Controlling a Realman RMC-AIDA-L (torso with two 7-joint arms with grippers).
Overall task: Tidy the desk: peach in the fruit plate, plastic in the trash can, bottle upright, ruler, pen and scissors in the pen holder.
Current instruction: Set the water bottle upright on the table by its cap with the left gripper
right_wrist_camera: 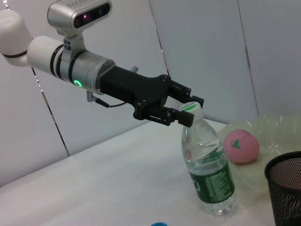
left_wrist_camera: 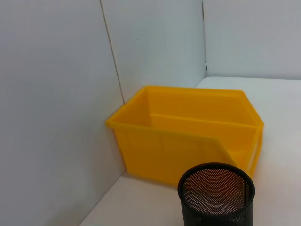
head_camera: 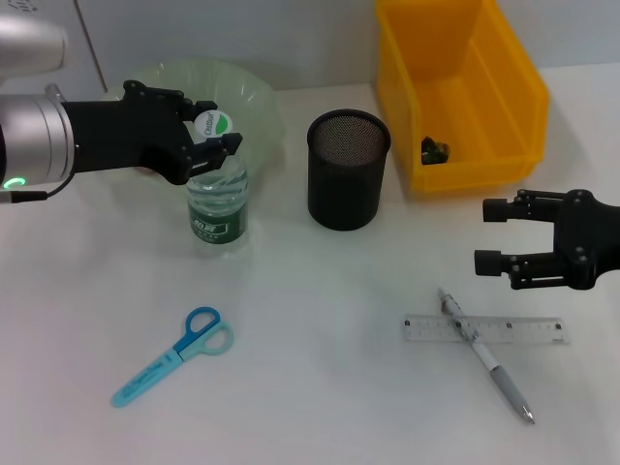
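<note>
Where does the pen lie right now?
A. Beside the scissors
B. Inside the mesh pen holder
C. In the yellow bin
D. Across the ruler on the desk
D: in the head view the pen lies slanted over the ruler on the white desk, below the right gripper.

A white desk meets pale panelled walls.
</note>
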